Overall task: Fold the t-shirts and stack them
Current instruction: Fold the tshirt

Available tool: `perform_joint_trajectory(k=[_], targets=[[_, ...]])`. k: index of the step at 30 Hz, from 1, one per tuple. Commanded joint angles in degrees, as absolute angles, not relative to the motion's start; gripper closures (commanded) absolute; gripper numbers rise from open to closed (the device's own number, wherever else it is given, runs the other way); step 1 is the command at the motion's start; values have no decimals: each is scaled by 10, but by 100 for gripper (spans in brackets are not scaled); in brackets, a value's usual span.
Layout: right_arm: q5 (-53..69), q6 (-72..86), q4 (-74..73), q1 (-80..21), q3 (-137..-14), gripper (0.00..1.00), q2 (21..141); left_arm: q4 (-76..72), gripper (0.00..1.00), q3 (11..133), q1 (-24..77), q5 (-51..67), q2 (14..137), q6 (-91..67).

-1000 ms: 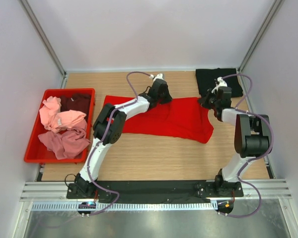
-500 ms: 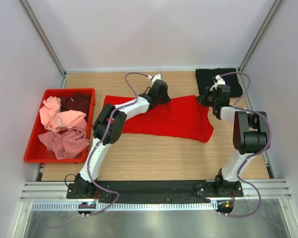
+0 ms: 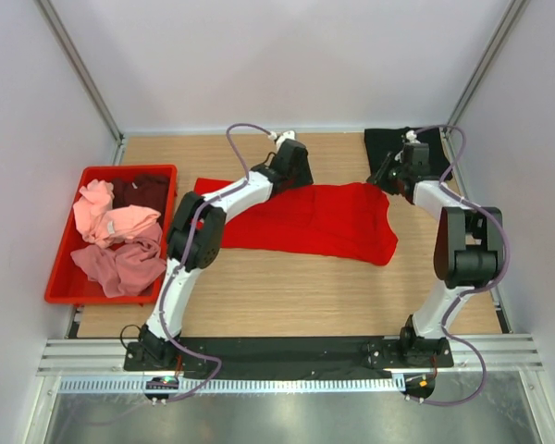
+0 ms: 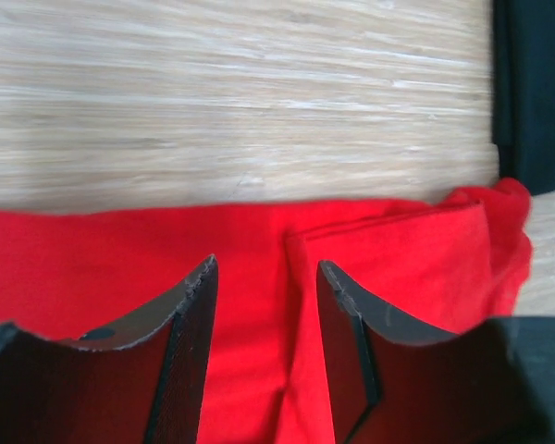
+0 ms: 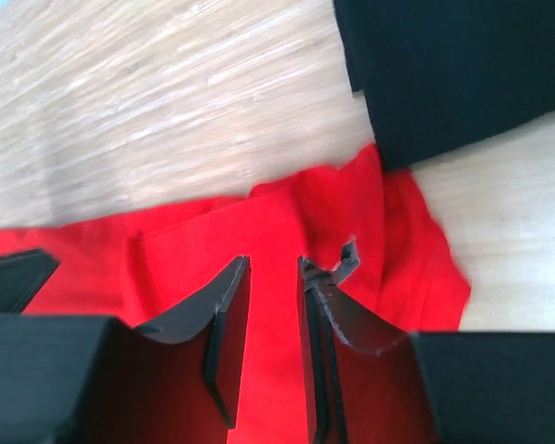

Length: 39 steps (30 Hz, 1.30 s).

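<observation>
**Red shirt spread out, both grippers open above it**

Top view: The red t-shirt (image 3: 324, 222) lies spread out in the middle of the table (image 3: 259, 287). The black t-shirt (image 3: 388, 148) lies in the upper right, just beside it. At the left, a red crate (image 3: 120, 169) holds a light pink shirt (image 3: 102, 217), a dusty rose shirt (image 3: 120, 264) and a dark maroon shirt (image 3: 146, 190), all bunched up.

Left wrist view: The left gripper (image 4: 267, 266) has its fingers well apart, with nothing between them. Red cloth lies below.

Right wrist view: The right gripper (image 5: 273, 263) has its fingers only a little apart, holding nothing. Red cloth lies below, and black cloth is in the upper right.
</observation>
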<state>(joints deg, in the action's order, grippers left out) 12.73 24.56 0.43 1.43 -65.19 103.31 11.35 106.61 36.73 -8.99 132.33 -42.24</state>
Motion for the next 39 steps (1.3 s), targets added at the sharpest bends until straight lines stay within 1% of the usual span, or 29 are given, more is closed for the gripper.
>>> perform_joint_trajectory(k=[1, 2, 3, 5, 6, 8, 9, 12, 14, 19, 22, 27, 30, 33, 35, 39], targets=[[75, 330, -213, 0, -702, 67, 969, 186, 52, 1086, 365, -112, 1211, -368], [69, 334, -230, -32, -696, 67, 962, 195, 51, 1054, 364, -111, 1197, -362], [61, 340, -244, -39, -687, 68, 955, 198, 51, 1032, 364, -108, 1180, -357], [62, 360, -268, -46, -648, 73, 934, 206, 51, 984, 364, -102, 1135, -345], [68, 365, -272, -47, -635, 77, 927, 209, 51, 943, 364, -98, 1122, -338], [56, 371, -298, -47, -608, 80, 905, 236, 51, 905, 364, -109, 1086, -337], [57, 371, -303, -47, -600, 81, 897, 238, 50, 858, 364, -112, 1074, -342], [35, 363, -328, -47, -574, 81, 868, 260, 48, 797, 364, -120, 1036, -349], [17, 359, -337, -47, -552, 82, 859, 284, 48, 781, 363, -123, 1033, -351], [-26, 345, -316, -40, -500, 82, 862, 323, 46, 726, 359, -174, 1038, -366], [-82, 329, -304, -34, -487, 82, 871, 330, 46, 701, 351, -192, 1045, -391], [-132, 312, -294, -25, -477, 82, 877, 356, 46, 656, 346, -222, 1037, -446], [-153, 304, -291, -25, -473, 82, 875, 368, 46, 642, 347, -198, 1002, -475], [-191, 286, -295, -22, -482, 82, 886, 384, 46, 647, 355, -179, 941, -476], [-205, 277, -307, -12, -502, 82, 895, 388, 45, 643, 357, -179, 899, -450], [-221, 285, -335, 14, -544, 82, 909, 404, 46, 625, 351, -205, 878, -404]])
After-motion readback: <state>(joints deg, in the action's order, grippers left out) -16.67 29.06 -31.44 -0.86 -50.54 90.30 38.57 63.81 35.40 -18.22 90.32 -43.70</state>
